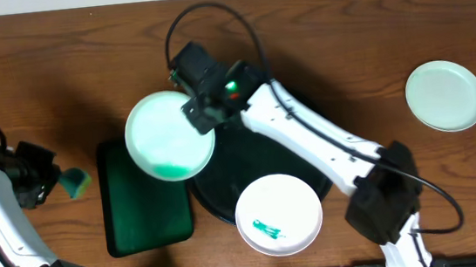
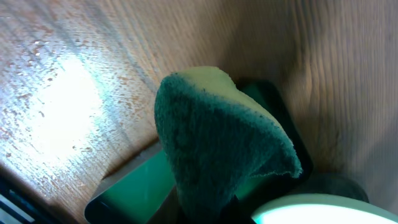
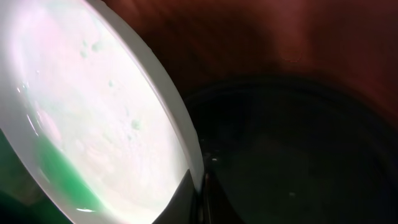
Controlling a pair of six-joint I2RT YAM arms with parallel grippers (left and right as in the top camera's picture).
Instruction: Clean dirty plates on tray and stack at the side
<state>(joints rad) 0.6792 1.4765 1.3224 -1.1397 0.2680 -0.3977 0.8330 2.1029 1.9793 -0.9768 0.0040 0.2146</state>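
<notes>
Clamping the right claw (image 1: 196,111) on a green-smeared plate (image 1: 164,136) by its rim, with the plate reaching left of it, and squeezing a sponge (image 1: 74,180) in the left claw (image 1: 58,180). Looking about a third done: one clean plate (image 1: 445,95) lying far right of the right claw, and a teal-streaked plate (image 1: 278,215) waiting on the black tray (image 1: 226,187), back toward that claw's arm base.

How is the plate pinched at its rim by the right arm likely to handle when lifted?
The plate is probably stiff: held by one edge, it shows no sag. Its glossy face with wet-looking green residue suggests it may slip. Gripped off-centre, it could tilt.
</notes>
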